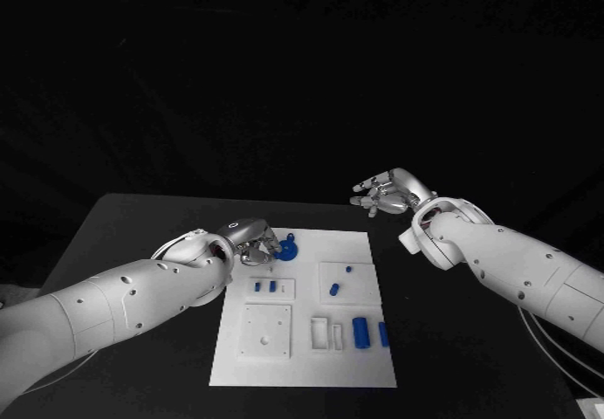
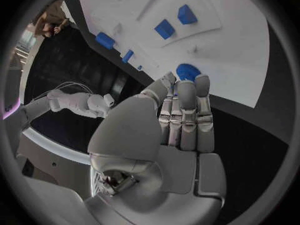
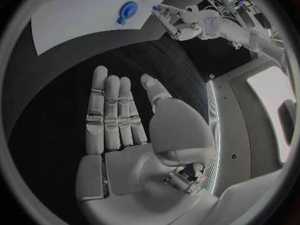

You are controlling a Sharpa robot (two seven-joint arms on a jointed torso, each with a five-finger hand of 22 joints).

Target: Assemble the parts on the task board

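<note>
- Task board (image 1: pixel 305 371): white plate lying flat in the middle of the black table (image 1: pixel 126 227), long side running away from the robot.
- Round blue part (image 1: pixel 288 251): sits at the far left corner of the board, a small blue stub rising from its top. It also shows in the left wrist view (image 2: pixel 187 71) and the right wrist view (image 3: pixel 127 10).
- 2 small blue parts (image 1: pixel 264 285) stand side by side in a raised square on the board's left side; the left wrist view shows them as blocks (image 2: pixel 164 28).
- 2 short blue parts lie in the square on the board's right side.
- 2 blue cylinder parts (image 1: pixel 361 332) lie near the board's near right edge, beside 2 white upright slots (image 1: pixel 319 333).
- Plain white square plate (image 1: pixel 267 330) sits at the board's near left.
- Left hand (image 1: pixel 252 241): over the far left edge of the board, just beside the round blue part. In the left wrist view (image 2: pixel 181 117) its fingers are straight and close together, fingertips next to the round part, a small blue part gripped between thumb and fingertips. Cannot tell if it touches the round part.
- Right hand (image 1: pixel 387 194): raised past the far right corner of the board, well apart from it. Right wrist view (image 3: pixel 119 117) shows the palm flat, fingers straight, thumb spread aside, empty.
</note>
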